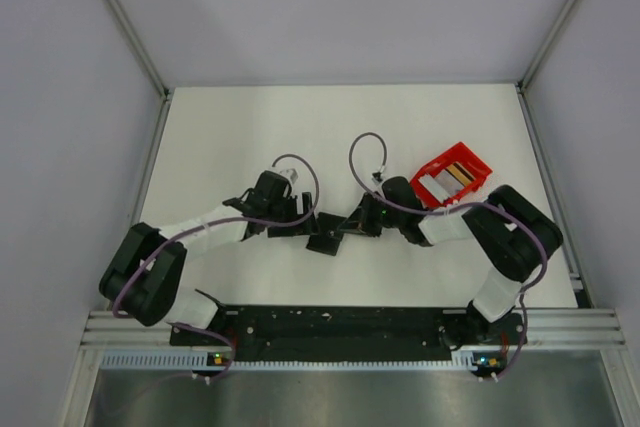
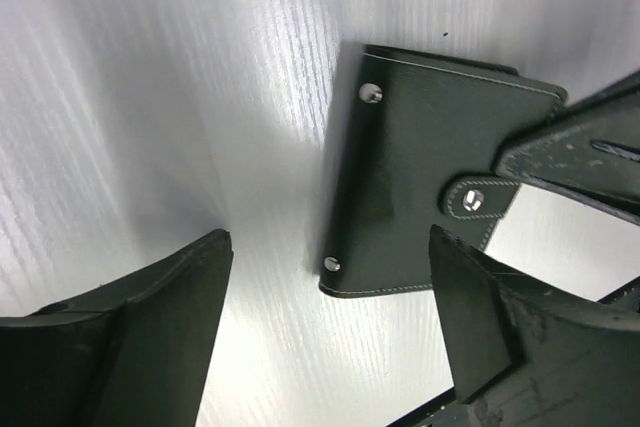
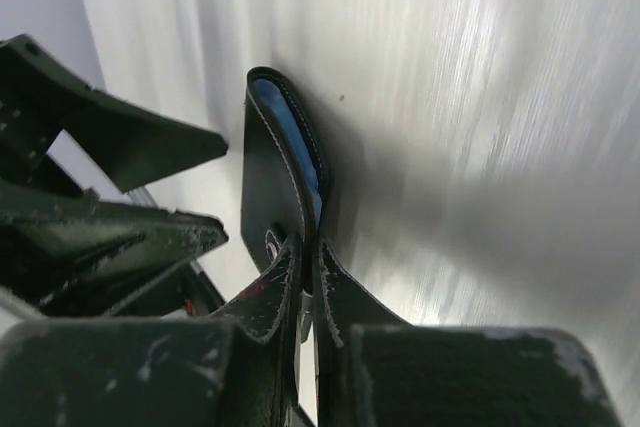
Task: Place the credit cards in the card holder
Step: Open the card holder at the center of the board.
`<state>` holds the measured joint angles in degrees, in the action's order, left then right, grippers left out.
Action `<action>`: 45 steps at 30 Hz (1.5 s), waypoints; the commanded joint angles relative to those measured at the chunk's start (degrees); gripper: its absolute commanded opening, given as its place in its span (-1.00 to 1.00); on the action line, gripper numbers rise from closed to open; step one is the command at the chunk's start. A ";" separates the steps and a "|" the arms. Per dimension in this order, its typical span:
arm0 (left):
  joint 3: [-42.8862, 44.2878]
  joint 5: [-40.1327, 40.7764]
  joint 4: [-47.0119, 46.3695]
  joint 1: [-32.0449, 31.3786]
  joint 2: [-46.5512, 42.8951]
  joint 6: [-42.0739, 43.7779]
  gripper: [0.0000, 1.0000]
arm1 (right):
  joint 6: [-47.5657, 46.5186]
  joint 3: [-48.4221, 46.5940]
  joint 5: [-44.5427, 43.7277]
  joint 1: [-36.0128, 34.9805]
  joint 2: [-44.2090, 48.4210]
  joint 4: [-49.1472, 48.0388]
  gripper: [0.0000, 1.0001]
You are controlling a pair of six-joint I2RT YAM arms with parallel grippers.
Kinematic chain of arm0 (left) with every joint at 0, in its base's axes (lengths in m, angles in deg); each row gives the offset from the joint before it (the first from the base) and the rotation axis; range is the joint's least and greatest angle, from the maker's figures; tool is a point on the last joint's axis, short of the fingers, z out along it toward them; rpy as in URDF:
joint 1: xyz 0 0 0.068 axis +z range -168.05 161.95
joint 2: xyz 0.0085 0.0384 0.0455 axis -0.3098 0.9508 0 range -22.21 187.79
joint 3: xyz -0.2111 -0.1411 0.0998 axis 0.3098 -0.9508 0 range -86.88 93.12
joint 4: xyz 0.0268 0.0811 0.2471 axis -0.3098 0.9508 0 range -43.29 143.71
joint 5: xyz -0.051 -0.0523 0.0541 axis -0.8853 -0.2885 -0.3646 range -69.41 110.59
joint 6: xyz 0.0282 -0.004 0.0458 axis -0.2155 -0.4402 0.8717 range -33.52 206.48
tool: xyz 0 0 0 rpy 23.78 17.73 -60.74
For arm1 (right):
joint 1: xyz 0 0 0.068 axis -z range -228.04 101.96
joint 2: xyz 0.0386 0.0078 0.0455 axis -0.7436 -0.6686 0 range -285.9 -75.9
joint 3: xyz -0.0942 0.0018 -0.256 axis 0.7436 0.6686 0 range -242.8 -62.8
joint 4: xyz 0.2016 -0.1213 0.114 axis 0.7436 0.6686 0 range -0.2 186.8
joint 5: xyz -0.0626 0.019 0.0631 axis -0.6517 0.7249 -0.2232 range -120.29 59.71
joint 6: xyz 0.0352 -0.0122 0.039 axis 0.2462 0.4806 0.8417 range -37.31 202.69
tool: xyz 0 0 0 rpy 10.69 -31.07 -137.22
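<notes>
card holder: a black fold-over card holder (image 2: 420,177) with stitched edges, two metal studs (image 2: 370,92) and a snap tab (image 2: 470,197). It is on the bench (image 1: 250,137), well to the left of the red tray (image 1: 470,152) and slightly nearer the arm bases.
opening: a narrow slit of blue lining shows in the right wrist view, so the leaves are barely parted. No card can be seen inside.
credit cards: the credit cards (image 1: 447,182) lie flat in the red tray, pale and tan faces up, well apart from the holder.
right gripper: the right gripper (image 3: 303,267) reaches from the tray's side. Its jaws are together, clamped on the holder's tab-side edge.
left gripper: the left gripper (image 2: 330,327) is beyond the holder from the red tray. Its jaws are wide apart and grip nothing, and the holder sits just past their tips.
how the holder handles: probably light and limp, like soft leather. A leaf held by one edge will likely sag or fold shut, and the smooth skin may slide in a shallow pinch.
where to hold: deep on the free leaf near the studs, opposite the clamped edge, so that both leaves can be drawn apart.
how the cards handle: thin, stiff and slick. They look hard to lift off the tray floor, so a pinch across the long edges after tipping one against the tray wall seems best.
</notes>
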<state>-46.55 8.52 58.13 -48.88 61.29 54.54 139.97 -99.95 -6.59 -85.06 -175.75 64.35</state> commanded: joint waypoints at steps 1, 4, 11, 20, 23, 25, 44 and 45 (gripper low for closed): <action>-4.74 1.36 -4.55 0.51 -4.57 -3.21 0.74 | 2.31 7.07 1.96 -0.60 6.94 -15.12 -1.00; -5.09 -3.11 -7.63 0.51 -4.84 -3.12 0.77 | 3.81 10.95 2.75 -0.60 10.02 -19.89 -1.00; -8.95 -14.80 -20.10 0.51 -5.54 -4.79 0.75 | 4.60 15.26 1.00 -0.60 16.96 -22.28 -1.00; -16.42 -27.03 -40.85 0.51 -7.48 -11.55 0.68 | 3.90 15.79 -0.50 -0.60 22.24 -20.69 -1.00; -17.31 -28.61 -43.84 0.51 -8.35 -12.79 0.58 | 3.37 15.88 -0.68 -0.60 23.04 -19.55 -1.00; -17.48 -28.88 -44.20 0.51 -9.49 -12.88 0.49 | 3.37 15.88 -1.03 -0.60 23.65 -18.67 -1.00; -5.63 -20.71 -12.77 0.86 -12.41 5.12 -1.00 | -15.24 12.81 -10.59 -0.60 42.08 16.53 -0.40; -4.58 -21.32 -10.04 0.86 -11.53 6.70 -1.00 | -17.53 12.10 -11.91 -0.34 43.85 21.10 -0.33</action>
<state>-56.75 -14.17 37.47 -48.33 49.10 52.16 133.63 -83.99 -11.35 -85.17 -140.98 67.56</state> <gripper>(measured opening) 0.091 0.272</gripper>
